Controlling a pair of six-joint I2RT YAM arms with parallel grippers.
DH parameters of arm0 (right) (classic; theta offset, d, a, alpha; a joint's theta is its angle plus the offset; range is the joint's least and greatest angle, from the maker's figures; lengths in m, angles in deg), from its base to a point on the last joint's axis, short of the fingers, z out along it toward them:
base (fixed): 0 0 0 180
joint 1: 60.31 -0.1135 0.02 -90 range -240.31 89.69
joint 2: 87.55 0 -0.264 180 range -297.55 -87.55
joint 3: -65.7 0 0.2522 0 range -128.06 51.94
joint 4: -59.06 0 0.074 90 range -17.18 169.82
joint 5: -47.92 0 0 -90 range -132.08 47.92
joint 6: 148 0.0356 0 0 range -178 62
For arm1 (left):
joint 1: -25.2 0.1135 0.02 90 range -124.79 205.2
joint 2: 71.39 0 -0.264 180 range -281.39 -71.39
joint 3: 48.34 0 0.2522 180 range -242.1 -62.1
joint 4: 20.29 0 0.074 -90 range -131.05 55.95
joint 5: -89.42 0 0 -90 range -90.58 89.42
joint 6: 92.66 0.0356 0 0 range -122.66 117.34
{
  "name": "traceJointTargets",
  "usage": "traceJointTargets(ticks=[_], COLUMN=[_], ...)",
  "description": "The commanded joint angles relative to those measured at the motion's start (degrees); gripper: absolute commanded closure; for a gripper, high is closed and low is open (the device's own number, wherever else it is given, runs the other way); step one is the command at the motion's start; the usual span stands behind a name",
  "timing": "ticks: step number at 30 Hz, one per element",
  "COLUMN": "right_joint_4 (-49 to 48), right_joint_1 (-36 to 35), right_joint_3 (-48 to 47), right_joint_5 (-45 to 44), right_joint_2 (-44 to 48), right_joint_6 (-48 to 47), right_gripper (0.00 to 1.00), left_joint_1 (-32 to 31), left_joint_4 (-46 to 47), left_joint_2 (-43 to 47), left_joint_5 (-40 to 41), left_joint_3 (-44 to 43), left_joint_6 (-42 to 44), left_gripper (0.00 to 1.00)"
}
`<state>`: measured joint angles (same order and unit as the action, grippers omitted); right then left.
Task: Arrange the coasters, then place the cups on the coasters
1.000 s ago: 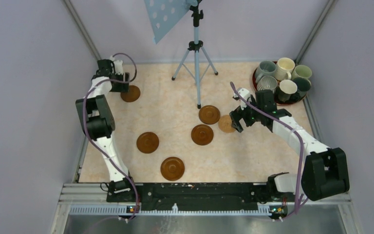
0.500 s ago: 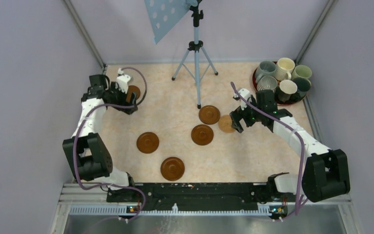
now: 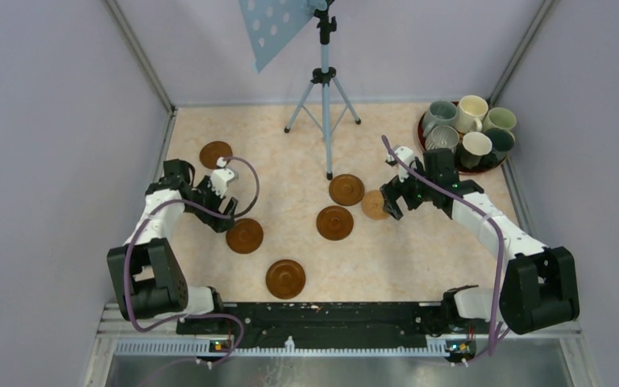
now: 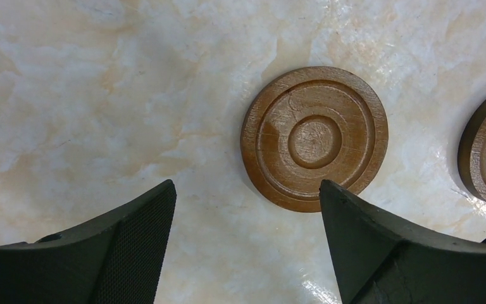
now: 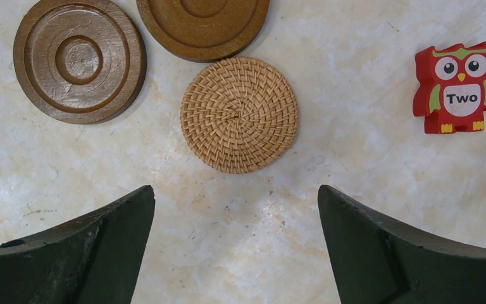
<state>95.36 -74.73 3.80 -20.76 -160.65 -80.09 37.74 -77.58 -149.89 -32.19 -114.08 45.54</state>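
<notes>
Five brown wooden coasters lie apart on the marble table: far left (image 3: 216,154), middle left (image 3: 244,235), near (image 3: 285,278) and two at centre (image 3: 334,222) (image 3: 346,189). A woven coaster (image 3: 373,205) lies beside them. My left gripper (image 3: 227,219) hangs open just left of the middle-left coaster (image 4: 314,138), with nothing between its fingers (image 4: 145,221). My right gripper (image 3: 390,201) stands open just short of the woven coaster (image 5: 239,115), holding nothing. Several cups (image 3: 474,145) crowd a red tray (image 3: 421,134) at the far right.
A tripod (image 3: 326,97) stands at the far middle with a blue perforated sheet (image 3: 270,24) above it. A red owl block marked "Two" (image 5: 454,87) lies right of the woven coaster. Walls close in on both sides.
My left arm has drawn back from the far-left coaster, which stays on the table, and swung toward the middle-left coaster. My right arm has not moved.
</notes>
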Motion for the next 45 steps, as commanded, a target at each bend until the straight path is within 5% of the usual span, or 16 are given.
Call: traceJointTargets(ticks=[1,14,23,35,45], right_joint_4=[-0.63,-0.5,-0.62,-0.75,-0.79], right_joint_1=[-0.02,-0.08,-0.07,-0.01,0.0], right_joint_3=[-2.84,-2.89,-2.84,-2.75,-2.75], right_joint_5=[0.92,0.57,0.48,0.3,-0.38], right_joint_2=[1.65,1.97,2.17,2.82,2.98], right_joint_6=[-0.33,-0.35,-0.46,-0.5,-0.63], right_gripper=[0.02,0.02,0.02,0.02,0.02], left_joint_1=[-1.4,-15.87,-17.19,-17.19,-17.37], left_joint_4=[3.67,13.98,16.37,22.87,22.37], left_joint_2=[1.55,1.29,-4.98,-23.01,-38.99], left_joint_5=[0.98,16.47,16.93,19.09,18.64], left_joint_3=[2.31,10.56,7.12,-10.33,-32.19], left_joint_6=[0.59,-4.06,-7.52,-19.57,-27.55], left_gripper=[0.12,0.19,0.36,0.51,0.53])
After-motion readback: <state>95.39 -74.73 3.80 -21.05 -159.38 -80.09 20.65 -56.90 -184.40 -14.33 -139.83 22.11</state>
